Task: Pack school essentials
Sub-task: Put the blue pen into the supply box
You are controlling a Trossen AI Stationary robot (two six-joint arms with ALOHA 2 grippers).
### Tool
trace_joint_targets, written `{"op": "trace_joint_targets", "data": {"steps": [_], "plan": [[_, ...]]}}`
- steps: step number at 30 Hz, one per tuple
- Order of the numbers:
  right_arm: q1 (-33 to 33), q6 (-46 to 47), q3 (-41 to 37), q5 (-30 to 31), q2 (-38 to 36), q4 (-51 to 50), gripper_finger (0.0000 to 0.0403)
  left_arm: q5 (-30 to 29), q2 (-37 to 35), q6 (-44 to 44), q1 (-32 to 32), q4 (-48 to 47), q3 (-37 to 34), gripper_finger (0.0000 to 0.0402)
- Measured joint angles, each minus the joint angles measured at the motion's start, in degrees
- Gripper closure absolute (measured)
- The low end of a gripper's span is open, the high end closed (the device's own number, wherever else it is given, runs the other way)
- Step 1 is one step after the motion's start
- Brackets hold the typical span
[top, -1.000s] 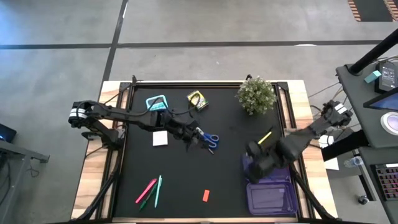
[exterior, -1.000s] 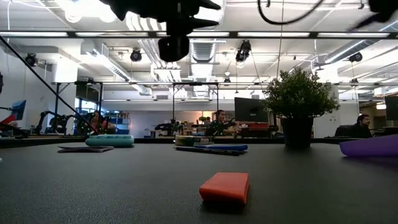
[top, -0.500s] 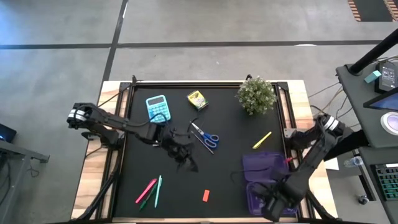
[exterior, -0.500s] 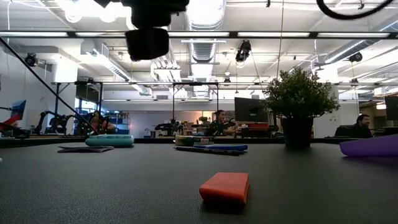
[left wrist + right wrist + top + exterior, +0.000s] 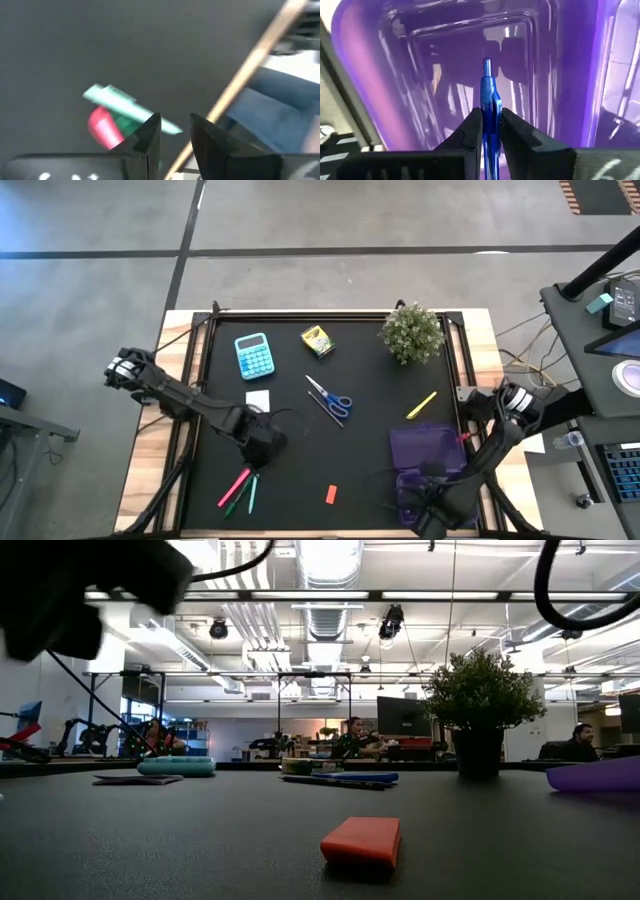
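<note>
High view: right end effector [image 5: 432, 502] over the translucent purple plastic case [image 5: 432, 480]; left end effector [image 5: 262, 452] near the thin pink and teal pens [image 5: 240, 486].
Right wrist view: fingers pinch a slim blue pen [image 5: 487, 112] above the case; lower it before releasing. Left wrist view: fingers slightly spread over the pens.

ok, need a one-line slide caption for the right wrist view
Right gripper holds a blue pen between its fingers, tip pointing into the open translucent purple case below.

The scissors [image 5: 329, 398] lie between the calculator [image 5: 251, 355] and the case [image 5: 432, 470].
</note>
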Motion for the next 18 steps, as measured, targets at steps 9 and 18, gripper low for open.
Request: {"op": "trace_joint_targets", "data": {"steps": [9,18], "plan": [[0.0,-0.2,0.0,1.2,2.8,1.7,0.0349,-2.5,0.2,-14.1,-9.2,-5.0,-4.4,0.0316],[0.0,2.6,0.0,1.2,3.0,2.0,0.0297,-2.7,0.2,-24.0,-15.9,-1.0,-7.8,0.0316]]}}
